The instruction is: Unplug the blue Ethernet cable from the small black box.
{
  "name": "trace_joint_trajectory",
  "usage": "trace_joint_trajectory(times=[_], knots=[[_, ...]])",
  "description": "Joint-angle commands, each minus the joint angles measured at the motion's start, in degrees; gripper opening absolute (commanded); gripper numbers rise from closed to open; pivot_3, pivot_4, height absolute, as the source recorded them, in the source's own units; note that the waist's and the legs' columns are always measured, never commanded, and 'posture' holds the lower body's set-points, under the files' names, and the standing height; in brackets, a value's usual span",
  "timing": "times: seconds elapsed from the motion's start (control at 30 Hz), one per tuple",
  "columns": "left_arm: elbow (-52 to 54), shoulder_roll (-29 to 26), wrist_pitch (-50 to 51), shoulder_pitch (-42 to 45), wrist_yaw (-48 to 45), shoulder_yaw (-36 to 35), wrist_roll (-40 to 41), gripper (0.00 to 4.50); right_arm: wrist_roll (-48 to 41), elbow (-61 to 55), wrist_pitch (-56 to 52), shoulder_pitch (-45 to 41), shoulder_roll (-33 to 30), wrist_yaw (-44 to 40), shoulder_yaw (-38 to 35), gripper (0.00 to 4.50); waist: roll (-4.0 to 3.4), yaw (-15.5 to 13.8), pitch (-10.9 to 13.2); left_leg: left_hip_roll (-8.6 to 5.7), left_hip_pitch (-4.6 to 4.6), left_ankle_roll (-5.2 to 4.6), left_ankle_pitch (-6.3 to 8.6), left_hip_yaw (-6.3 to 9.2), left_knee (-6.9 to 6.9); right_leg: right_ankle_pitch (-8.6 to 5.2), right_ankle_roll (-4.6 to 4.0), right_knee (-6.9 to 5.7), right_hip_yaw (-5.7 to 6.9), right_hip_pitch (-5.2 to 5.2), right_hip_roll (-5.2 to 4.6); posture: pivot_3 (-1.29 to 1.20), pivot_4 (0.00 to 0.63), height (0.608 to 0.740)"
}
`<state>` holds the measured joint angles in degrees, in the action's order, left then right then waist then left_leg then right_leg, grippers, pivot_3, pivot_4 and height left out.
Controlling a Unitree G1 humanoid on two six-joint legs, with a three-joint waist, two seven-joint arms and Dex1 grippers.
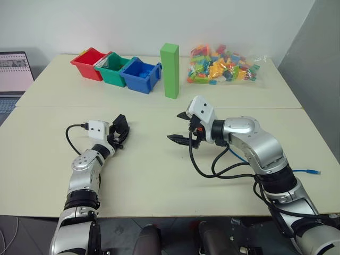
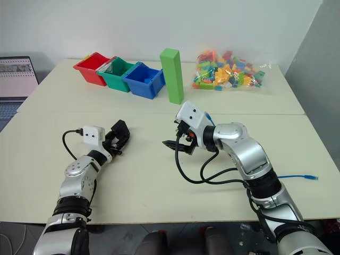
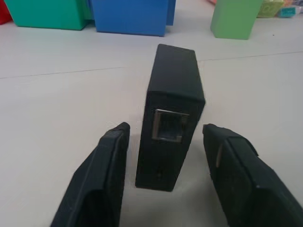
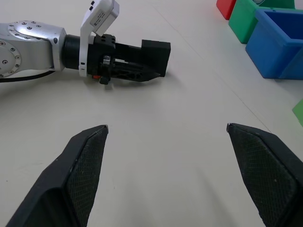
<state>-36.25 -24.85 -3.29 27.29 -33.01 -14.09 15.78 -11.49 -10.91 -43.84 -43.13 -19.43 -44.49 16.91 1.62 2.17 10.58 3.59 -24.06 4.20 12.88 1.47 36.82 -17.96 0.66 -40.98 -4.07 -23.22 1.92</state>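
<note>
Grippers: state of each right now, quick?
Left gripper: open, fingers either side of the small black box, gaps visible, not clamping it.
Right gripper: open wide, holding nothing, above the table.

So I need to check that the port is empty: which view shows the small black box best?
The left wrist view: the small black box stands between the left hand's open fingers, its port facing the camera, empty. The eye views and right wrist view show it small, side-on.
</note>
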Motion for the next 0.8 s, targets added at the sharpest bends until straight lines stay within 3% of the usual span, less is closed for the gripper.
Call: trace_joint_trajectory(times=[0.03, 0.2, 0.33, 0.5, 0.8], knots=[[3.5, -0.5, 1.3, -2.7, -0.8, -1.1, 1.5, 3.53, -0.9, -2.5, 0.1, -0.4, 0.2, 0.8, -1.1, 4.25, 0.00, 0.1, 0.0, 0.00, 0.00, 0.00, 0.00, 0.00, 0.00, 0.00, 0.00, 0.00, 0.00, 0.00, 0.00, 0.00, 0.150, 0.740], [14.0, -2.1, 6.6, -9.3, 0.2, -1.8, 2.4, 4.46, -1.1, -3.3, 0.0, 1.1, -0.6, 1.4, -0.8, 4.25, 0.00, 0.5, 0.0, 0.03, 0.01, 0.00, 0.00, 0.00, -0.01, 0.00, 0.00, 0.00, -0.03, 0.00, 0.00, 0.00, 0.150, 0.740], [27.3, -6.4, 16.1, -16.9, 2.6, -1.3, 0.1, 4.46, -0.9, -4.8, 0.2, 4.9, -2.8, 2.0, -2.2, 4.25, 0.01, 0.9, 0.0, 0.05, 0.02, 0.00, 0.00, 0.01, -0.04, 0.00, 0.00, 0.00, -0.06, 0.00, -0.02, 0.00, 0.150, 0.740], [41.0, -13.6, 21.6, -26.1, -1.2, -3.5, 1.2, 4.46, -3.0, -7.2, 2.3, 10.4, -7.6, 0.7, -7.3, 4.25, 0.01, 1.0, 0.0, 0.04, 0.03, 0.01, 0.00, 0.01, -0.06, -0.01, 0.02, 0.01, -0.05, 0.00, -0.04, 0.00, 0.150, 0.740], [45.0, -25.9, 29.0, -29.2, -11.3, -13.9, 8.4, 4.46, -13.2, -7.8, 2.7, 15.1, -20.8, -11.5, -18.5, 4.25, 0.02, 0.9, 0.0, 0.04, 0.10, 0.00, 0.01, -0.02, -0.10, -0.19, 0.31, 0.05, -0.05, 0.01, -0.02, 0.00, 0.150, 0.740]])
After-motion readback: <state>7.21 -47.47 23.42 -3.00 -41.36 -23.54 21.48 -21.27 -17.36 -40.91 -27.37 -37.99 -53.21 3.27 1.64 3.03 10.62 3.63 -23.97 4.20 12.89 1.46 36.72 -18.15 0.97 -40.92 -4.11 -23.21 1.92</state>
